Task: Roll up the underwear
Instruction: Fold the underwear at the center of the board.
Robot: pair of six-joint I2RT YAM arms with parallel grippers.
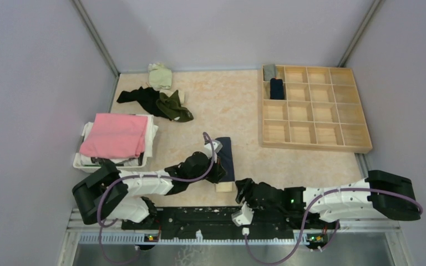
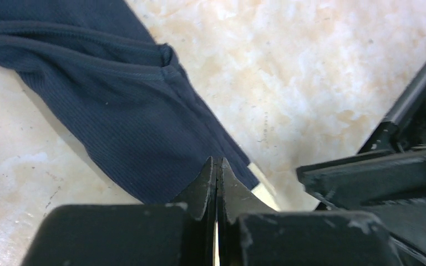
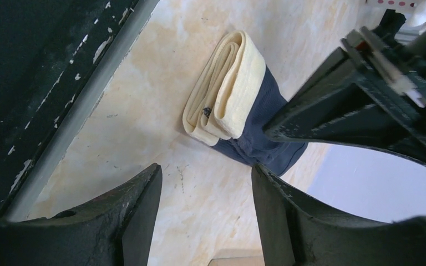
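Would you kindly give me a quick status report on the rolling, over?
Left fingers shut, tips at navy underwear. Right fingers open, empty, short of its folded beige waistband. Left arm overlaps cloth.

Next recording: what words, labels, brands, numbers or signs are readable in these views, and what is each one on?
No text can be read in any view.
Beige waistband of the navy underwear: one small dark mark, perhaps a logo, too small to read.
Nothing else in view shows lettering.
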